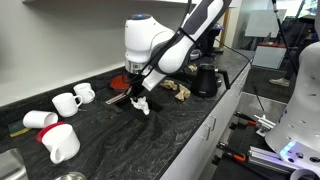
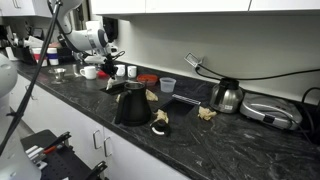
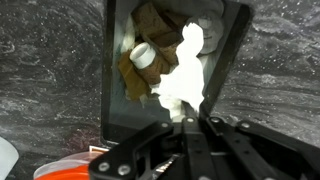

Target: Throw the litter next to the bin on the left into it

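Note:
My gripper (image 3: 186, 118) is shut on the litter (image 3: 183, 70), a crumpled wad of white paper that hangs from the fingertips. Below it in the wrist view is an open black bin (image 3: 228, 55) that holds tan-brown crumpled pieces (image 3: 133, 72) and a small white item. The litter hangs over the bin's opening, near its right wall. In an exterior view the gripper (image 1: 136, 97) is low over the dark counter with the white wad (image 1: 144, 105) under it. The bin is partly hidden behind the arm there.
Several white mugs (image 1: 66, 102) lie and stand on the counter beside the gripper. A black jug (image 1: 205, 79) and tan-brown lumps (image 1: 181, 91) sit further along. A red bowl (image 2: 147, 78), clear cup (image 2: 168, 85) and metal kettle (image 2: 227, 96) are also there.

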Action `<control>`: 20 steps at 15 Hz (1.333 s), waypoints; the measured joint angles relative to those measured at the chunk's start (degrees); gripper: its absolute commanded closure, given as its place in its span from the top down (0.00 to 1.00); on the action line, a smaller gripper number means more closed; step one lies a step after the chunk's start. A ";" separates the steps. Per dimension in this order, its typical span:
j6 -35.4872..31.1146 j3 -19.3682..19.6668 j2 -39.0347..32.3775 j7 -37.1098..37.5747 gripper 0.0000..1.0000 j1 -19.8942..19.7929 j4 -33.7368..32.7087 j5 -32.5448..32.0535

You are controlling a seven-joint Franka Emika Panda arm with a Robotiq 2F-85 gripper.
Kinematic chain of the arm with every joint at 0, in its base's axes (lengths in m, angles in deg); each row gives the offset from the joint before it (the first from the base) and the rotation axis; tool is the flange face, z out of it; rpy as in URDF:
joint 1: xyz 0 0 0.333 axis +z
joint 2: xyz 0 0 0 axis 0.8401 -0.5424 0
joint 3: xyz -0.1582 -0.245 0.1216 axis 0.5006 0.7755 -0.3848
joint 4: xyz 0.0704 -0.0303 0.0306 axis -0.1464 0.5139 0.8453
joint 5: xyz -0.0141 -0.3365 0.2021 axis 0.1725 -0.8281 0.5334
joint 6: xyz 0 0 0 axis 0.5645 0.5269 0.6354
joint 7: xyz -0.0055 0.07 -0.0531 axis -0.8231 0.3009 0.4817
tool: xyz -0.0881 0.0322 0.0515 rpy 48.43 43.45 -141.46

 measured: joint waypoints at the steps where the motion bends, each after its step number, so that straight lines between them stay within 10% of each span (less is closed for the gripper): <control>1: 0.09 1.09 -1.39 0.00 0.32 0.98 -1.17 -0.16; 11: 7.08 6.55 -2.58 2.28 0.98 5.52 -4.77 -0.64; 20: 13.18 6.98 1.11 3.67 1.00 5.09 -2.26 1.38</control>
